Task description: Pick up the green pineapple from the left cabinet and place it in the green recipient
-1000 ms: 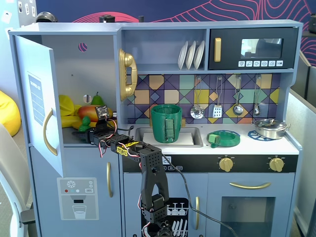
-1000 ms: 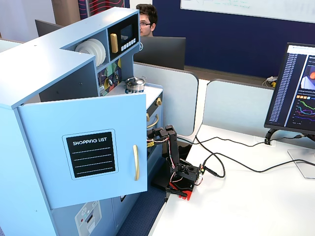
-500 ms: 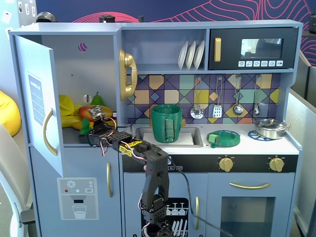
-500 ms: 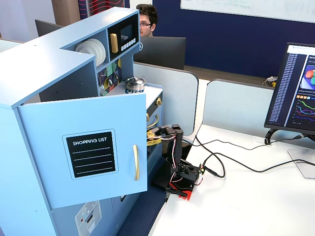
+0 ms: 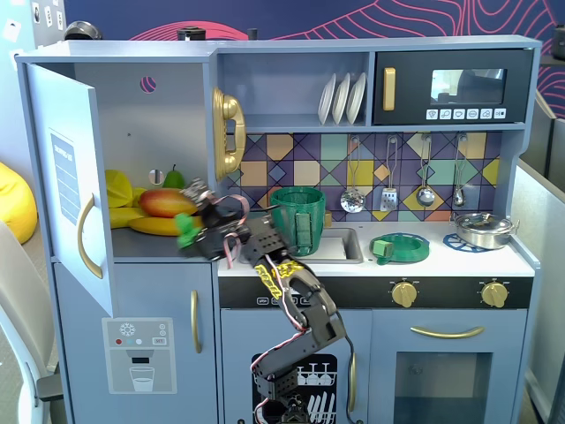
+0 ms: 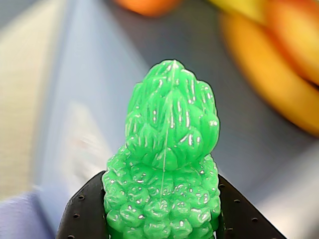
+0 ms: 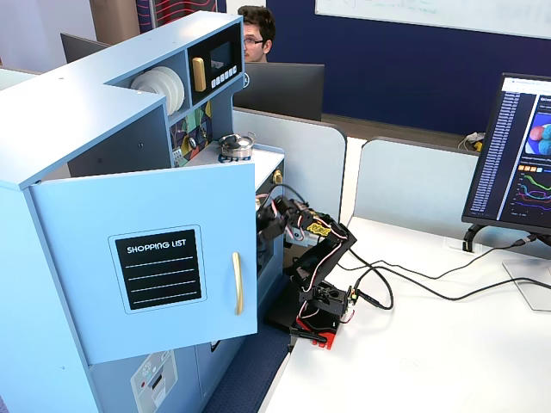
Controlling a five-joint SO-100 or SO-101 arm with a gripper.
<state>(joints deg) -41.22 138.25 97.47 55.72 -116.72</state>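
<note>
The green pineapple point(image 5: 184, 233) is clamped between my gripper's point(image 5: 198, 231) black fingers, at the front edge of the open left cabinet point(image 5: 168, 115), just above its shelf. In the wrist view the pineapple point(image 6: 167, 164) fills the middle, leafy tuft pointing away, with a black finger point(image 6: 84, 211) pressed on each side; my gripper point(image 6: 162, 194) is shut on it. The green recipient point(image 5: 297, 217), a tall dark green pot with a strap handle, stands at the sink to the right of the gripper. In the side fixed view the cabinet door point(image 7: 155, 258) hides the gripper tip.
An orange-red mango point(image 5: 166, 202), bananas point(image 5: 159, 226) and a green pear point(image 5: 174, 177) lie on the cabinet shelf behind the pineapple. The open door point(image 5: 66, 177) stands at the left. A flat green dish point(image 5: 399, 247) and a silver pot point(image 5: 484, 229) sit on the counter.
</note>
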